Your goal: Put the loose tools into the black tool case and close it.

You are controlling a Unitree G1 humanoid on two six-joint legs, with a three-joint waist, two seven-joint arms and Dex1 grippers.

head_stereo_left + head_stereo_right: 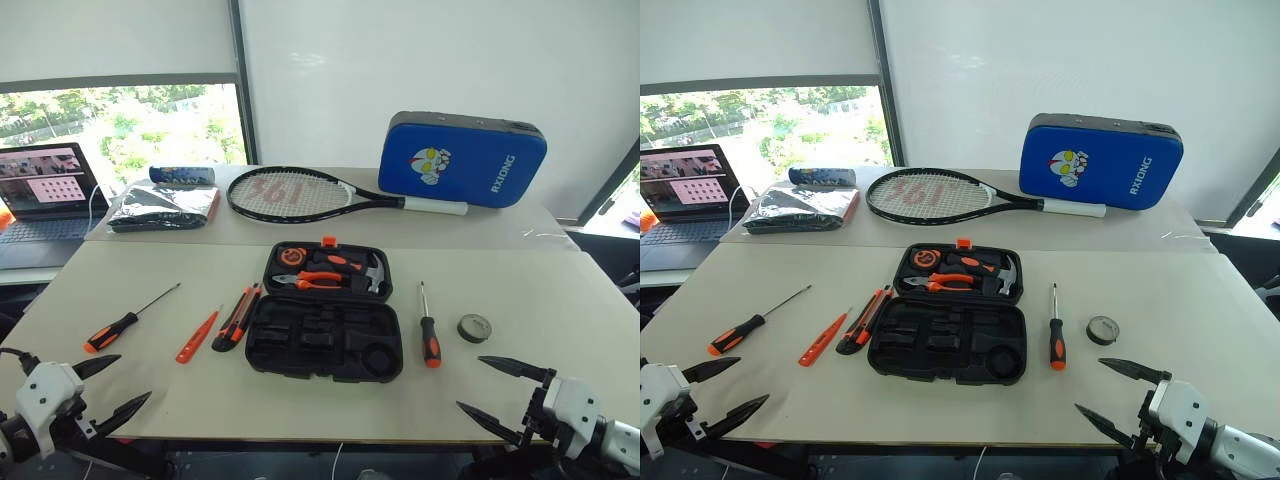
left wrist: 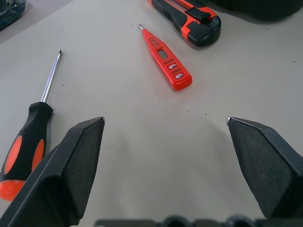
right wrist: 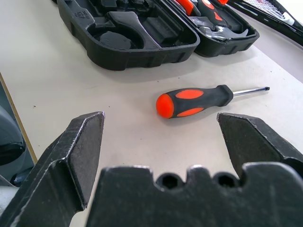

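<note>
Two pincers, left (image 1: pixel 113 385) and right (image 1: pixel 500 390), hover spread and empty at the surface's (image 1: pixel 560 300) near edge, flanking the open case (image 1: pixel 325 320), with screwdriver (image 1: pixel 125 322), tester (image 1: pixel 197 337) and knife (image 1: pixel 236 318) left of it, screwdriver (image 1: pixel 429 330) and tape (image 1: pixel 474 327) right.

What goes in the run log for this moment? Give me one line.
stage: start | black tool case: open | loose tools on table: five | left gripper: open, empty | right gripper: open, empty
</note>
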